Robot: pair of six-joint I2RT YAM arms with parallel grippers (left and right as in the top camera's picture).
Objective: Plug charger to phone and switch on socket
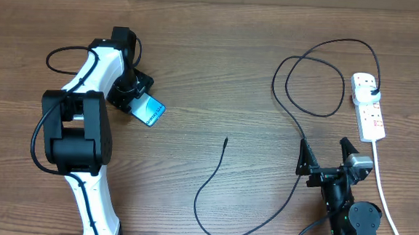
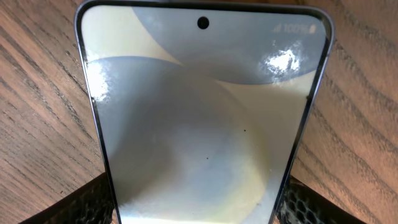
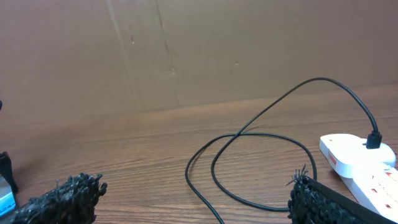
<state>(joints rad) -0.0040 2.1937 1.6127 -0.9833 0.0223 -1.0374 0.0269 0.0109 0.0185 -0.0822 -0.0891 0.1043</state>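
The phone [image 1: 151, 113] lies at the left of the wooden table, its light-blue screen facing up. My left gripper [image 1: 139, 99] is shut on the phone [image 2: 199, 112], with a black finger [image 2: 93, 202] against each long edge. The charger [image 1: 296, 123] is a thin black cable. Its plug [image 1: 372, 92] sits in the white socket [image 1: 370, 116] at the right, and its loose tip [image 1: 225, 140] rests mid-table. My right gripper [image 1: 325, 155] hovers open near the front right, nothing between its fingers. The right wrist view shows the charger loop [image 3: 261, 118] and the socket [image 3: 360, 163] ahead of that gripper [image 3: 193, 193].
The socket's thick white cord [image 1: 386, 201] runs toward the front right edge beside the right arm. The charger cable sweeps in a long curve [image 1: 204, 205] across the front middle. A brown cardboard wall [image 3: 186, 50] closes off the back of the table.
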